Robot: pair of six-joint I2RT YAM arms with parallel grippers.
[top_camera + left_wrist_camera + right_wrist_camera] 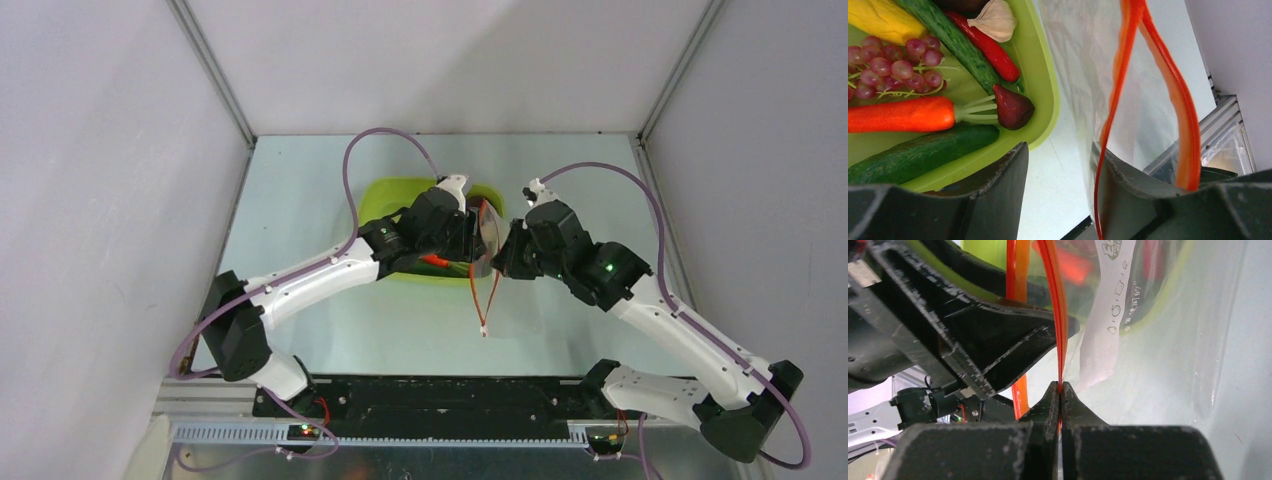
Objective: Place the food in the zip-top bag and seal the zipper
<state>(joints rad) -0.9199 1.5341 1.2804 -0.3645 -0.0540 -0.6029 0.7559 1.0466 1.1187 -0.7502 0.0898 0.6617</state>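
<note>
**Fingertips clamping one zipper lip while the bag mouth is being propped apart**

Pressed flat together at the lower centre of the right wrist view, the right end effector is pinching the zipper, one orange-red lip rising straight up from its tips. The zip-top bag is spreading across the right of the frame, its white label hanging at upper middle.

Along the bottom edge of the left wrist view, the left end effector is standing spread and clamping nothing. Its right-hand finger is sitting between the two zipper lips, seemingly hooking the mouth open. The food is lying in the lime-green tray at upper left: carrot, grapes, chili, garlic. None of it is in the bag.

From above, both end effectors are meeting at frame centre by the tray's right rim, with the bag hanging between them over the tabletop.

The risks, as I judge them:
- The flimsy film is only resting on the spread finger, so any sideways pull could slip it off and collapse the mouth.
- With both arms occupied, freeing one to fetch food could let the bag sag shut.
</note>
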